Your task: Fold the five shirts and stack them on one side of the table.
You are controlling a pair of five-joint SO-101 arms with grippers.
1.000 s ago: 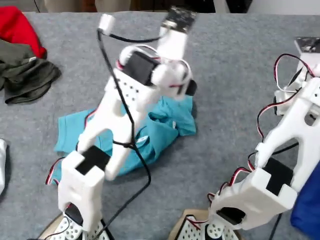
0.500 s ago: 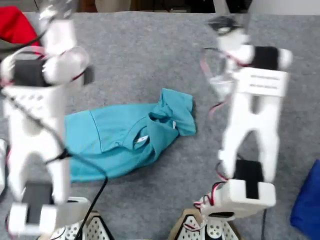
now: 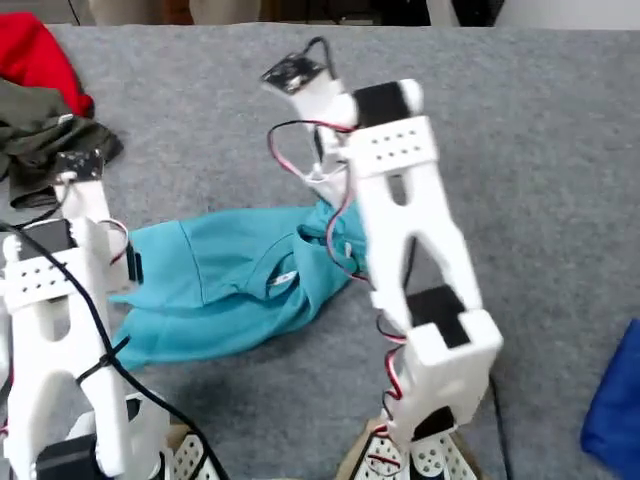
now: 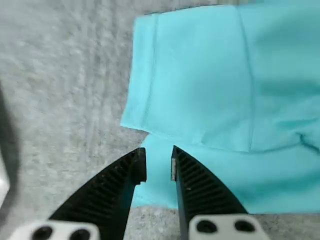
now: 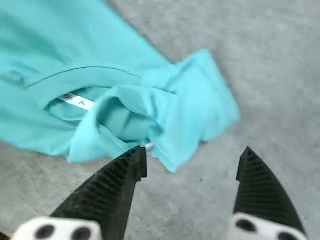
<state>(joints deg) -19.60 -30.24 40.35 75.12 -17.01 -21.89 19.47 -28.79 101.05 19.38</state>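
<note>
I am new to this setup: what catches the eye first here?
A teal shirt lies crumpled mid-table. The left gripper hangs over its sleeve end, the right gripper, open, over its bunched right end. A red shirt and a dark green shirt sit at the far left corner.

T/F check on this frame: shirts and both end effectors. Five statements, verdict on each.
1. The right end effector is wide open over the teal shirt. True.
2. The teal shirt is folded flat. False: it lies rumpled and spread out.
3. A red shirt lies at the table's far left corner. True.
4. The blue shirt rests on the teal shirt. False: it lies apart, at the table's right edge.
5. The left end effector is shut on the red shirt. False: it is at the teal shirt's edge, jaws slightly apart.
</note>
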